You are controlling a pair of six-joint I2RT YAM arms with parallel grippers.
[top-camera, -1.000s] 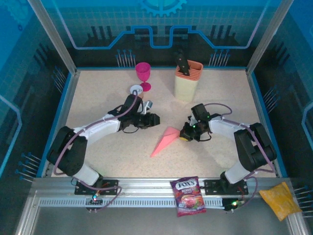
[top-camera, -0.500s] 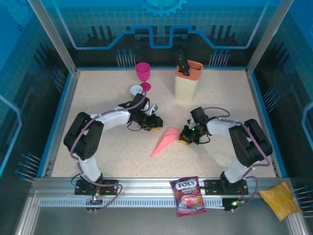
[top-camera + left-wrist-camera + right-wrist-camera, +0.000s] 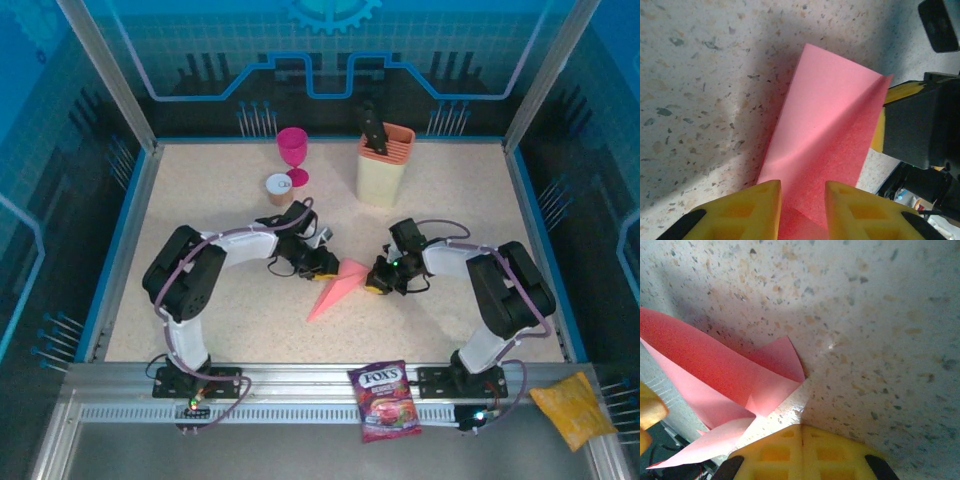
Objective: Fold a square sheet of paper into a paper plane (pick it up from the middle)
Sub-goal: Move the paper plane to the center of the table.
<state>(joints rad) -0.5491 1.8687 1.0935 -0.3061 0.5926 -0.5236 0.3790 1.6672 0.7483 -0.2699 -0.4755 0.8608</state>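
The square sheet of paper lies folded into a salmon-pink paper plane (image 3: 336, 288) at mid-table, its point toward the near edge and its wide end toward the back. My left gripper (image 3: 323, 264) is at the left of that wide end. In the left wrist view its yellow fingers (image 3: 752, 210) stand apart, with the pink paper (image 3: 825, 130) running down between them. My right gripper (image 3: 376, 281) is at the right of the wide end. It (image 3: 801, 432) is shut with nothing in it, its tips on the table beside the paper's (image 3: 725, 375) folded flaps.
A magenta goblet (image 3: 293, 151) and a small tan cup (image 3: 279, 188) stand at the back left. A peach holder (image 3: 384, 166) stands at the back centre. A purple candy bag (image 3: 385, 400) and a yellow bag (image 3: 572, 408) lie on the front rail.
My left arm has swung right, up to the plane's wide end, and its jaws have narrowed a little. The right gripper has stayed shut beside the paper.
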